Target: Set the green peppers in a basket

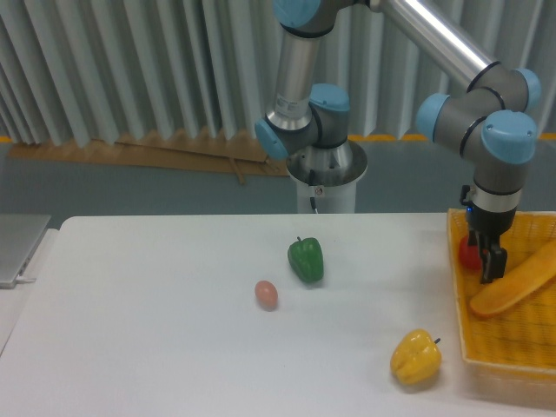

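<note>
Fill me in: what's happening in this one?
A single arm is meant to put the green pepper in the basket. Right now the gripper hangs over the basket's left side, beside a red pepper and a baguette already inside. The green pepper sits untouched mid-table, near an egg; a yellow pepper lies just outside the basket.
</note>
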